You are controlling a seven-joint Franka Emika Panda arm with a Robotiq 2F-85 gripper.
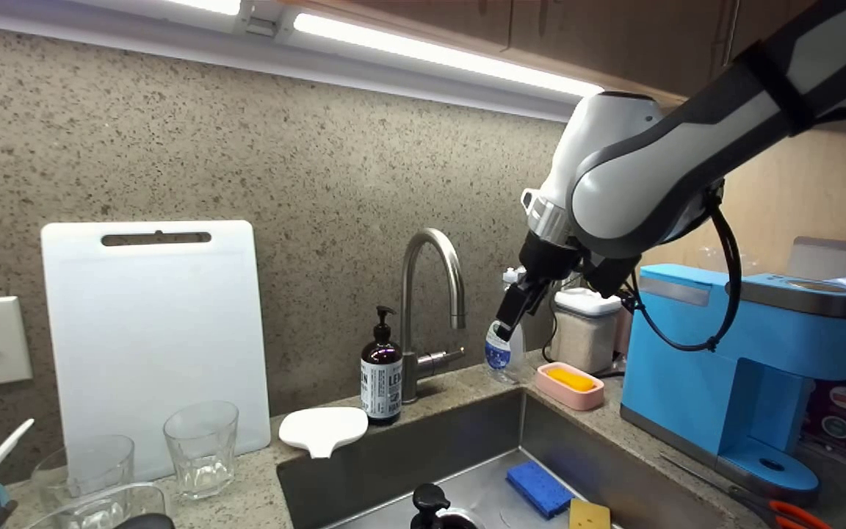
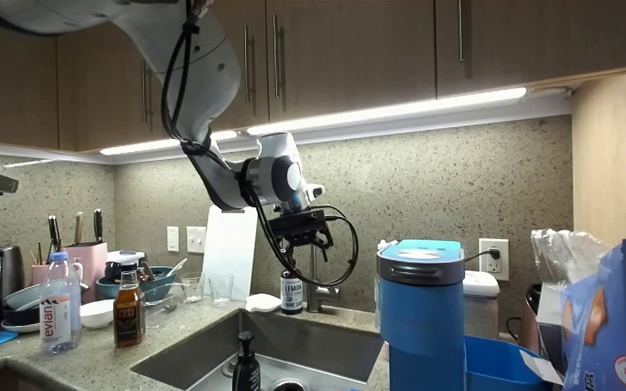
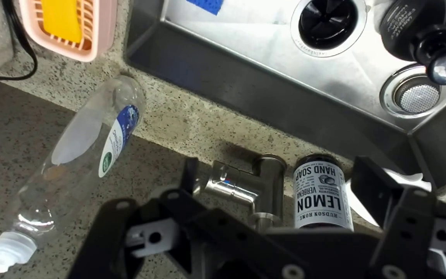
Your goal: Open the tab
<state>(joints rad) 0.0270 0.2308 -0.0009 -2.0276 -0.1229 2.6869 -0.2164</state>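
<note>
Speckled stone covers the wall (image 1: 320, 184) and the counter (image 3: 192, 116), and your faucet (image 1: 407, 316) stands on the strip between that wall and the back edge of the sink (image 1: 423, 441). Its neck rises upright and arches over toward the sink; the side lever (image 1: 455, 354) sticks out roughly along that back edge, pointing away from the dark soap bottle (image 1: 381, 382) and toward the clear bottle (image 3: 74, 162) near a back corner of the sink.

Your gripper (image 3: 279, 176) has its jaws well apart with nothing clamped between them; the faucet's base and the soap bottle only show through the gap. From it, the lever lies lower and, it seems, toward the wall: in an exterior view it sits below the fingers (image 1: 515, 305) and to their picture left, apart from them. In the wrist view the lever's end shows just beside the picture-left fingertip (image 3: 189, 176), though that view hides how deep the space between them is, and the neck passes out of sight behind the gripper's body.

Your next move likely calls for coming down with that one finger onto the lever, not centring on the neck. Mind the soap bottle, which the other finger could knock. Which way the lever turns on, you can't tell from here, so start gently.
</note>
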